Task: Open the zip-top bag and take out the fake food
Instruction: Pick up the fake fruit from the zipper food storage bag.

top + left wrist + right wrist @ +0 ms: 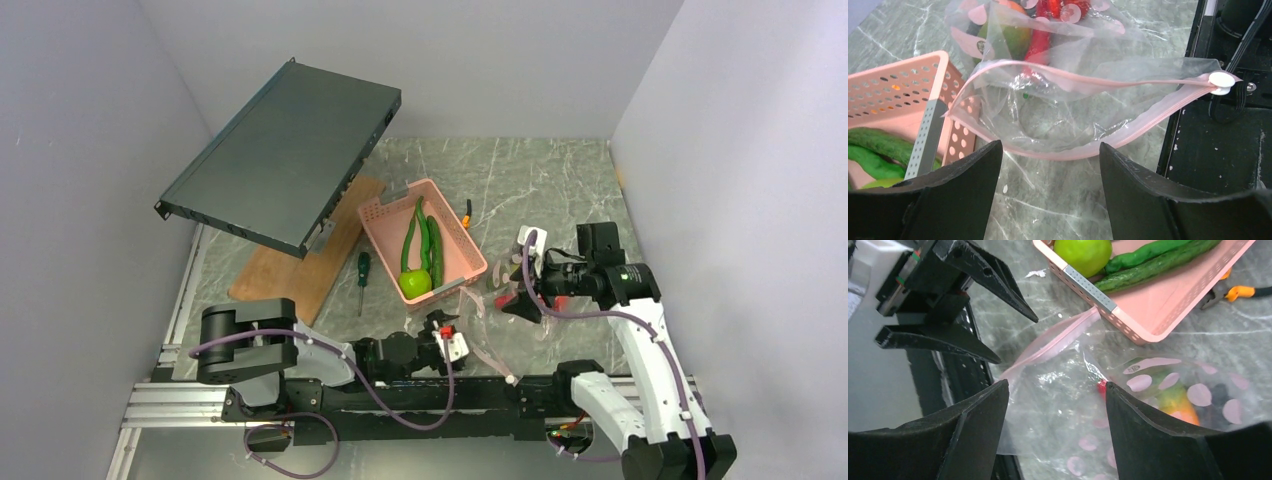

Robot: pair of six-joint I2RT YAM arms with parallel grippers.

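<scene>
The zip-top bag lies on the marble table with its mouth gaping; the pink zip strip curves round the opening and its white slider is at the right end. Fake food shows through the plastic: a red piece and an orange-green piece. More fake food, a lime-green apple and long green pods, lies in the pink basket. My left gripper is open just in front of the bag's mouth, holding nothing. My right gripper is open above the bag's clear middle.
The pink basket stands just beyond the bag. A green-handled screwdriver, a wooden board and a tilted dark metal chassis are at the left. An orange-handled tool lies to the right of the basket. Black mounting rails run beside the bag.
</scene>
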